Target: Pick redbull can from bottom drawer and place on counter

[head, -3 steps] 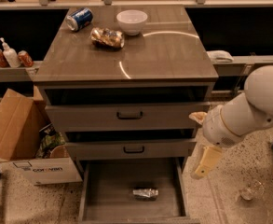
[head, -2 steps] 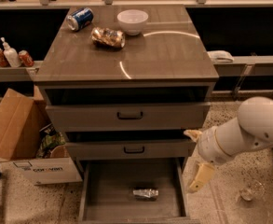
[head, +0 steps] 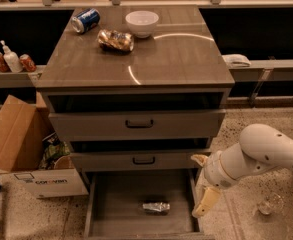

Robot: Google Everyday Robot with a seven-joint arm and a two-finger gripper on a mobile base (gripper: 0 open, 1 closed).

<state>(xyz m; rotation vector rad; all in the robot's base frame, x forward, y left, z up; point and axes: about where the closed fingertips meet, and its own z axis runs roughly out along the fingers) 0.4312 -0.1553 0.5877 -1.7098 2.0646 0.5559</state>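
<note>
The redbull can lies on its side on the floor of the open bottom drawer, right of the middle. My gripper hangs at the drawer's right wall, up and to the right of the can and apart from it. Its two cream fingers are spread and hold nothing. The counter is the glossy grey-brown top of the cabinet, far above the gripper.
On the counter's back left are a blue soda can, a gold foil snack bag and a white bowl. The two upper drawers stand slightly open. A cardboard box sits left of the cabinet. A small glass stands on the floor at the right.
My arm has dropped from beside the middle drawers to the bottom drawer's right side and moved a little left. The can has not moved.
</note>
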